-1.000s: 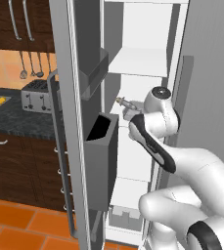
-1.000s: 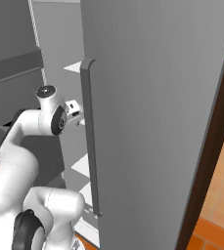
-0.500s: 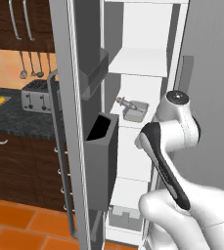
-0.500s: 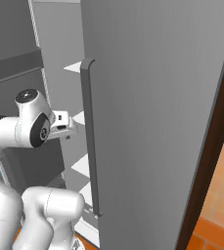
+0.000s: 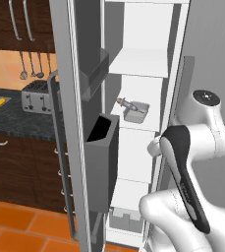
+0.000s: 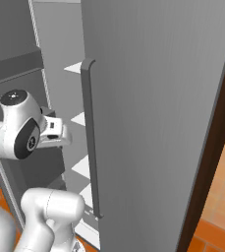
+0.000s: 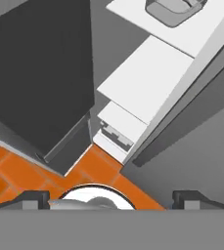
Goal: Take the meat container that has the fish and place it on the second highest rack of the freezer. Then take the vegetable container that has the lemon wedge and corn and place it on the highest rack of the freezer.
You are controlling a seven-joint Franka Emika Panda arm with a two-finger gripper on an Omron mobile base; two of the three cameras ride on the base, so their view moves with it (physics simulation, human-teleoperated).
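Pulled back from the freezer, the arm now folds outside the open door, where a second ago it reached in by the meat container. That small grey pan sits on the second highest rack, a white shelf, with the fish lying across its rim. The gripper points down at the orange floor, its two fingers wide apart and holding nothing. A toaster stands on the dark worktop to the left.
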